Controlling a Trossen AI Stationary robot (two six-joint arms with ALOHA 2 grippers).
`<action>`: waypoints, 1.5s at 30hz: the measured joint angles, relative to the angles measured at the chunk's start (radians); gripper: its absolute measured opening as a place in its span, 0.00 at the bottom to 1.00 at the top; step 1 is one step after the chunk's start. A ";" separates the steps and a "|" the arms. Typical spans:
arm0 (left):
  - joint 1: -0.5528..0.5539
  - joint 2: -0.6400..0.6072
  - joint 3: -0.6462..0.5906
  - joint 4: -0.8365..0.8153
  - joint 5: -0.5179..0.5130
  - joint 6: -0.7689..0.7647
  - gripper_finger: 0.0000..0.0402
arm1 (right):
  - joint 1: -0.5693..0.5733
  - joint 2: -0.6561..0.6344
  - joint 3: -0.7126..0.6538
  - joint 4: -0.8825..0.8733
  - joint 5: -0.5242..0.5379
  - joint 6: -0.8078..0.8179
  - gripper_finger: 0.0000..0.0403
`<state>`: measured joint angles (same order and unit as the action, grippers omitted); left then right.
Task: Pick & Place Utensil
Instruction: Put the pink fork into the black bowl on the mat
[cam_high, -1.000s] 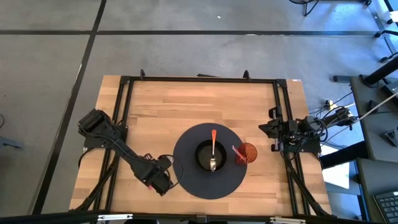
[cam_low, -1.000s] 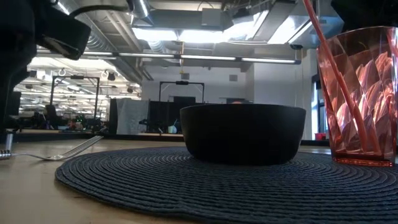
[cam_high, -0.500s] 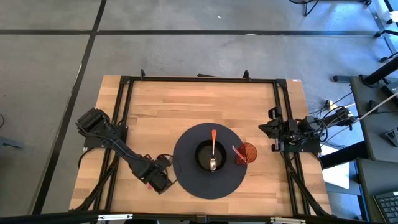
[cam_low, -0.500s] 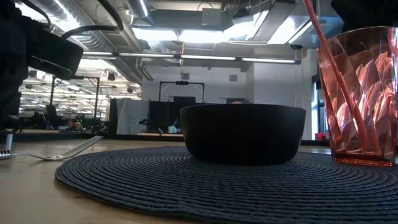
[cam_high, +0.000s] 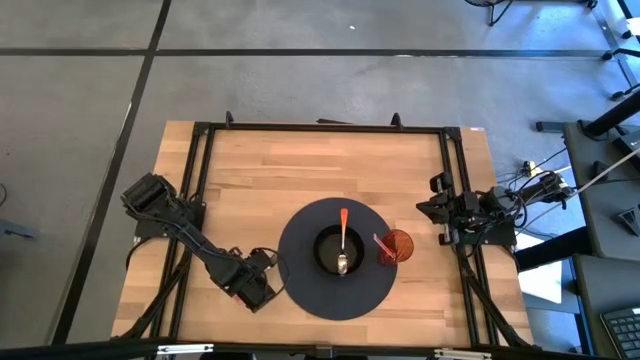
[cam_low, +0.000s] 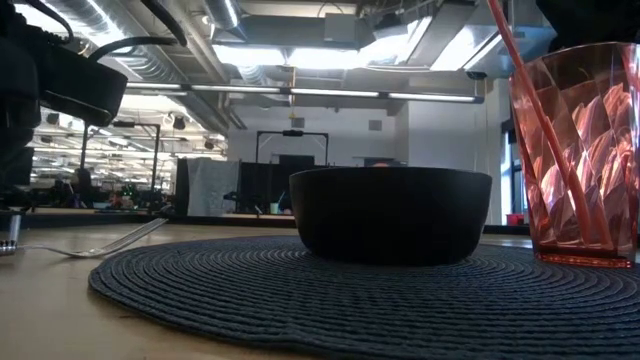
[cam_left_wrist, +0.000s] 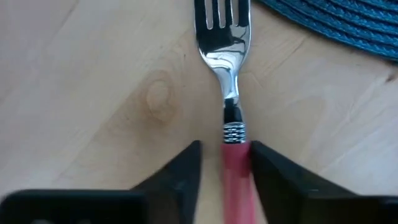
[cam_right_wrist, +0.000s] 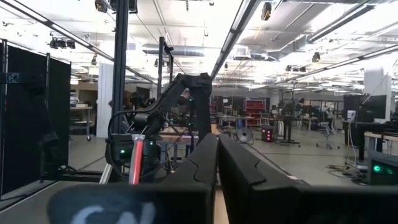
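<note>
left wrist | left claw (cam_left_wrist: 225, 163) straddles fork (cam_left_wrist: 225, 74) | placemat (cam_left_wrist: 336, 25) beside

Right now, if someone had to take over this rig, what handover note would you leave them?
Left gripper: low over the bare wood just left of the round dark woven placemat, fingers either side of the red-handled metal fork but with gaps showing, not gripped.
Right gripper: shut, holding nothing, parked at the table's right edge.
Things: fork flat on the table, tines toward the placemat. Black bowl at the mat's centre with an orange-handled spoon resting in it. Pink faceted plastic cup with a straw on the mat's right edge.
Done: spoon in bowl, left gripper lined up on fork.
Left: close on the fork handle, lift, place.
</note>
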<state>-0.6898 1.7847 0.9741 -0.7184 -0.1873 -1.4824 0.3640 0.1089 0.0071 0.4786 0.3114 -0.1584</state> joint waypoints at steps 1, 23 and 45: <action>0.000 0.000 0.000 -0.001 0.000 0.007 0.28 | 0.000 0.000 0.000 0.001 0.000 -0.001 0.04; -0.021 0.007 0.246 -0.389 -0.160 0.125 0.08 | 0.000 0.000 0.000 0.010 -0.043 0.019 0.04; 0.369 0.302 0.936 -0.629 -0.080 0.943 0.08 | 0.000 0.000 0.000 0.026 -0.043 0.014 0.04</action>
<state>-0.3207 2.0864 1.9100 -1.3479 -0.2668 -0.5396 0.3641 0.1085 0.0071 0.5041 0.2687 -0.1440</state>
